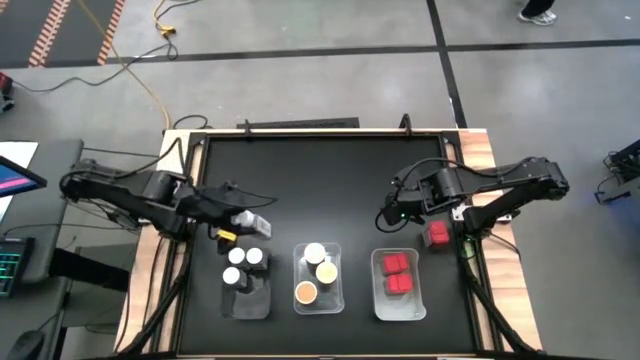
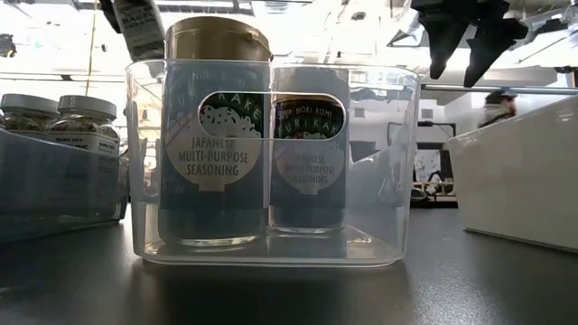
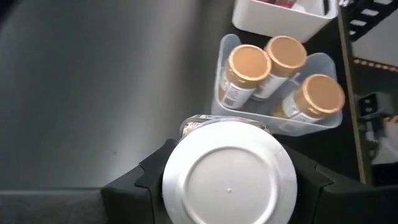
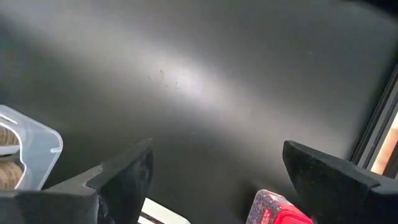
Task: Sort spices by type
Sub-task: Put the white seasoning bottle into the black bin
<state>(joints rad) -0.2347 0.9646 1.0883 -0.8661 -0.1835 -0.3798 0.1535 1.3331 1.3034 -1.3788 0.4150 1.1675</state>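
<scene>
Matte black tabletop point(image 1: 320, 180) w/ wood edging, grey concrete floor and cables around it. Three plastic trays, two clear and the right one white, sit in a row along the near edge.

Left tray point(image 1: 248, 292) holds white-capped jars; middle tray point(image 1: 319, 278) has three jars w/ tan/cream lids; right tray point(image 1: 398, 285) holds two red square-capped jars.

Left gripper point(image 1: 245, 222) is clamped on a white-capped jar point(image 3: 229, 171), held above the table just behind the left tray. The wrist view looks straight onto the flat round cap, so the jar's long axis runs along the gripper's line of sight; in the high view it seems to lie tilted rather than upright, though I can't be sure.

Right gripper point(image 4: 211, 180) hovers w/ fingers spread wide, empty. One loose red-capped jar point(image 1: 437, 235) stands on the table beside the right tray, toward the right edge. It's just next to the right gripper, below and slightly toward the right edge, so the right arm is far nearer.

Materials: jars look like smooth clear glass or plastic, seasoning visible inside, paper labels. Round caps are smooth plastic; red caps are blocky and square. Trays are thin-walled, glossy, w/ rounded corners.
</scene>
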